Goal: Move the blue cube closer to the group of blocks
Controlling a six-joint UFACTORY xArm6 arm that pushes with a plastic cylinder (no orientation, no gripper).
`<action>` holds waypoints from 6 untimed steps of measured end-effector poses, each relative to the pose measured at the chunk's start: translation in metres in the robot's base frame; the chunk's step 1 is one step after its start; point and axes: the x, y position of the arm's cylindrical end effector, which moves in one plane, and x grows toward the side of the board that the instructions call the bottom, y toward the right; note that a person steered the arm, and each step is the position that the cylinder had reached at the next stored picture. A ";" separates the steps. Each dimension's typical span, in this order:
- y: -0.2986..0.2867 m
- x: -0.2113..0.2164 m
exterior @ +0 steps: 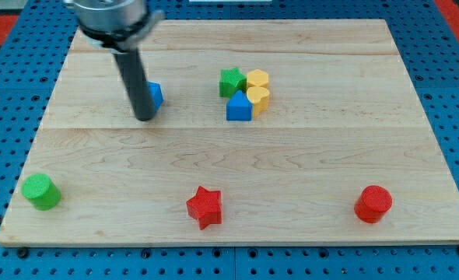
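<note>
Toward the board's top edge, left of centre, the blue cube (155, 95) sat touching my tip (145, 117), which stood on its left side, holding nothing. The group of blocks (245, 93) lay well apart to the right. The cube looked light, rigid and easy to slide; a push against its left face seemed best.

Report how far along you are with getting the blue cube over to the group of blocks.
Done: my tip sits against the blue cube on its left side in the view, placed to push it rightward.

In hand: the push itself.

Left: a bare stretch of board still separates the cube from the group: green star, two yellow blocks and a blue block. It needs sliding toward the view's right.
</note>
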 end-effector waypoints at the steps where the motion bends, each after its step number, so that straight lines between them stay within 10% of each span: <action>1: -0.067 -0.002; 6: 0.059 -0.022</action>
